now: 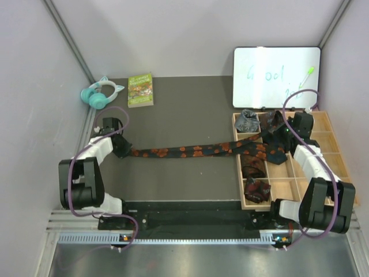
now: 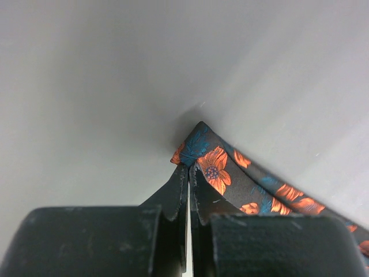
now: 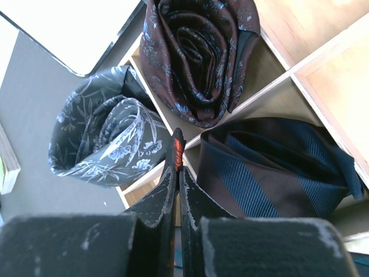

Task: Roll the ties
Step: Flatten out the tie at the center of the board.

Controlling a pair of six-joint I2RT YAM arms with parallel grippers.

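Nearest the lens: the left gripper (image 2: 188, 176) fills the bottom of its wrist view. Its fingers are pressed flat together on a folded tip of the patterned tie (image 2: 214, 164).
Right gripper: the right gripper (image 3: 178, 164) is likewise closed. A thin orange sliver is pinched between its fingers, judged to be an edge of the same tie.
Tie position: from above, the tie is seen stretched across the table (image 1: 184, 109) from the left gripper to the wooden tray (image 1: 334, 124). Its wider end is draped over the tray's left compartments.
Other ties: a grey roll (image 3: 101, 141) and a dark brown roll (image 3: 199, 57) are seated in adjoining compartments. A striped tie (image 3: 271, 173) is bundled loosely just beside them.
Handling: the fabric is judged light, limp and slick. No shape would be held unaided, and a roll could spring loose once released.
Where to hold: the narrow tip is best pinched flat across its width so that rolling can start there, with light tension applied from the far end.
Hidden: it cannot be told whether the tie's middle touches the table. How much cloth sits in the right jaws is masked by the fingers. The tie's wide end is hard to trace among the tray dividers.
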